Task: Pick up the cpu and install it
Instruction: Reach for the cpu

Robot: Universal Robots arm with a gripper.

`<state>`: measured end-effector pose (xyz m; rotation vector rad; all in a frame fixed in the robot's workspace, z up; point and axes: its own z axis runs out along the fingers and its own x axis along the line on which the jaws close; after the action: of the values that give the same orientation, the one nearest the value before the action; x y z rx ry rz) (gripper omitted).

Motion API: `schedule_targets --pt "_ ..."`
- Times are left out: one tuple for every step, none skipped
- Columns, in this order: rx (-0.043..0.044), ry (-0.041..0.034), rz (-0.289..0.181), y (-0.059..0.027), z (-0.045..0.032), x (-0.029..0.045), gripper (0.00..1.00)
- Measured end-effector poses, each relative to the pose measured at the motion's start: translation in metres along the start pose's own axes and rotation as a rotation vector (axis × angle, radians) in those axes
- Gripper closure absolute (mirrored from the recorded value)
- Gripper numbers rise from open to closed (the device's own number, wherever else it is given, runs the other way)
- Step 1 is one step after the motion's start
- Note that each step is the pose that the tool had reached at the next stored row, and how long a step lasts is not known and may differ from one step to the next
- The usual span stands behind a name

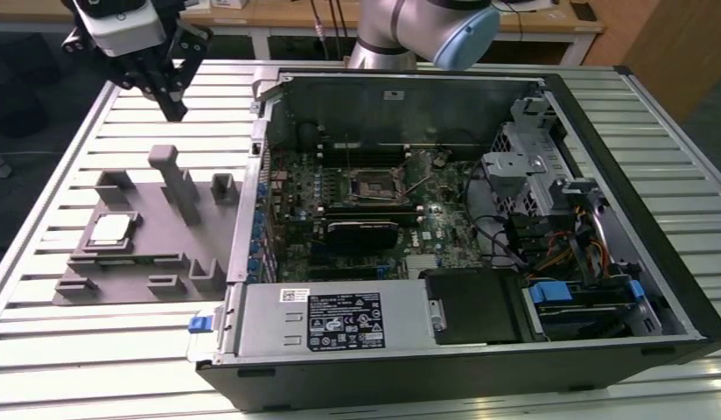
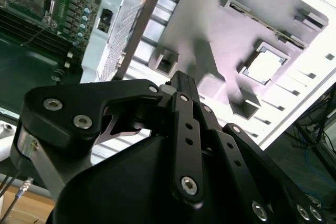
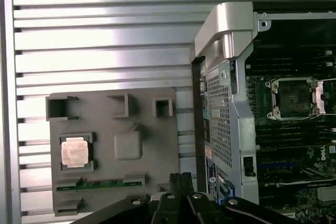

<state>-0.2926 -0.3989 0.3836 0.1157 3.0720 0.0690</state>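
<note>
You are at the approach stage of the pick: the end effector (image 1: 174, 110) hangs above the table (image 1: 57, 350), its fingers closed together on nothing. In the exterior view the cpu (image 1: 109, 230) lies at its 7 o'clock, flat in a square recess of the grey tray (image 1: 157, 243), untouched. The socket (image 1: 370, 185) sits at the cpu's 3 o'clock, inside the open case (image 1: 408, 105). As I judge it, a grasp calls for parted fingers squared over the chip's edges

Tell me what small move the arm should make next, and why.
Probably carry the black claw across until it hangs over the small square silver cpu. That chip lies in its pocket on the grey tray, while the claw hovers empty, away from it.
</note>
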Motion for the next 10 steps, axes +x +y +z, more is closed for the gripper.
schedule_targets --pt "0.0000 0.0000 0.000 -0.0001 0.0007 0.0017 0.89" --pt "-0.0001 -0.0001 0.000 -0.0003 0.0015 0.0032 0.89" --pt "-0.0002 -0.0002 0.000 -0.0004 0.0024 0.0047 0.89" --pt "-0.0002 -0.0001 0.000 -0.0006 0.0032 0.0061 0.89" --pt "0.0000 0.0000 0.000 -0.0008 0.0040 0.0077 0.89" --pt "0.0000 0.0001 0.000 -0.0010 0.0047 0.0095 0.89" --pt "0.0000 0.0000 0.000 -0.0012 0.0056 0.0118 0.89" --pt "-0.0001 -0.0001 0.000 -0.0013 0.0064 0.0139 0.89" --pt "-0.0001 0.0000 0.000 -0.0015 0.0070 0.0160 0.89" --pt "0.0000 0.0000 0.000 -0.0017 0.0078 0.0182 0.89"
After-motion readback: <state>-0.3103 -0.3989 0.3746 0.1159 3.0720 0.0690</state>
